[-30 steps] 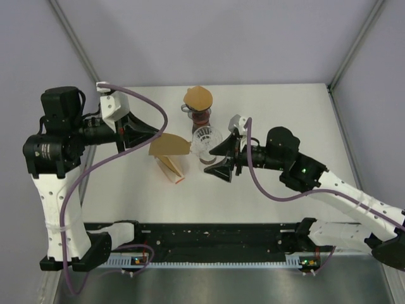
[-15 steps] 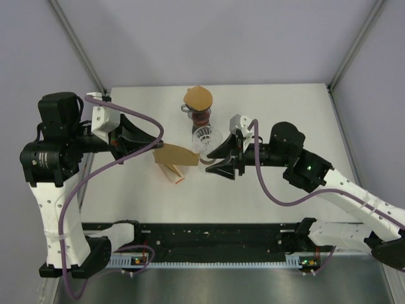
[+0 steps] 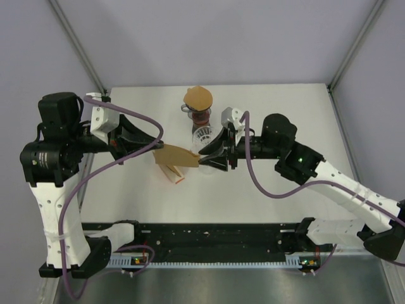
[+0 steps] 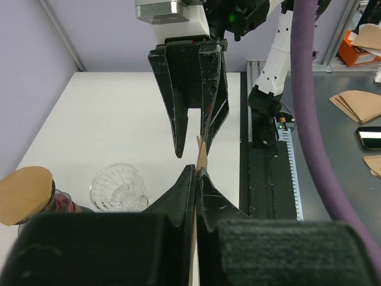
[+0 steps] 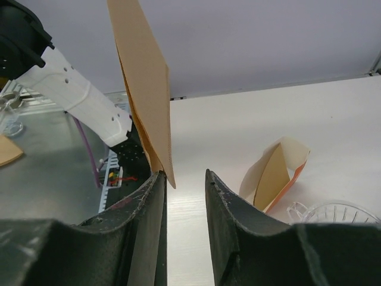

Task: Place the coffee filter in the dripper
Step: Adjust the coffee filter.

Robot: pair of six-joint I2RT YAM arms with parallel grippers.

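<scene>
A flat brown coffee filter (image 3: 175, 155) hangs above the table with my left gripper (image 3: 155, 149) shut on its left end. In the left wrist view the filter (image 4: 201, 156) shows edge-on, sticking out of the left gripper (image 4: 196, 173). My right gripper (image 3: 203, 162) stands at the filter's right tip, jaws partly open. In the right wrist view the filter (image 5: 143, 77) has its corner just inside the right gripper (image 5: 184, 174), against the left finger, with a gap to the other. The clear glass dripper (image 3: 204, 136) sits on the table just behind, empty (image 4: 118, 187).
An opened filter packet (image 3: 172, 173) lies under the held filter (image 5: 274, 173). A glass server with a brown filter on top (image 3: 199, 99) stands behind the dripper. A black rail (image 3: 209, 237) runs along the near edge. Spare filters (image 4: 360, 104) lie off the table.
My right gripper has moved left up to the filter's tip and its jaws have narrowed. The left gripper drew the filter slightly down and right, then held still.
</scene>
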